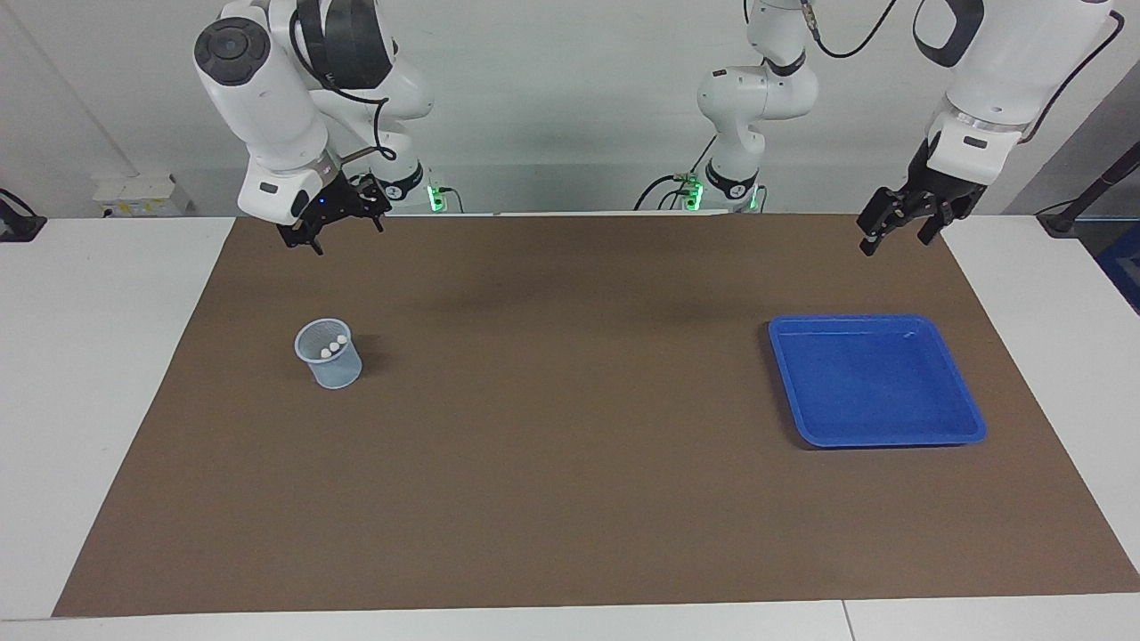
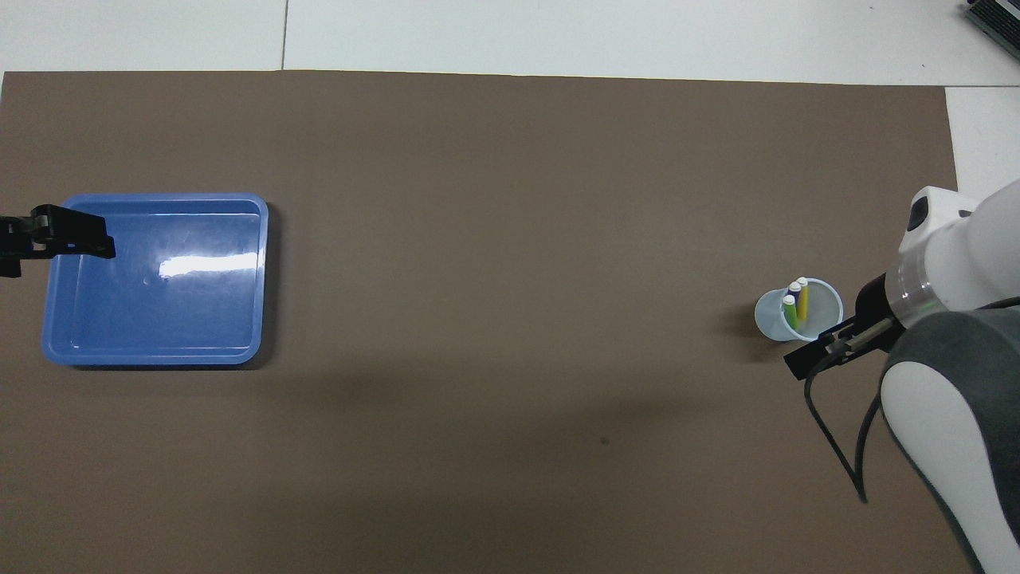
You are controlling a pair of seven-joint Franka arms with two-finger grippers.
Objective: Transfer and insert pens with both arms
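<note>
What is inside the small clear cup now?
The cup holds three pens standing upright: yellow pen, purple pen, and green pen. From the facing view only their pale tips show. Their lower ends are hidden by the cup wall.
</note>
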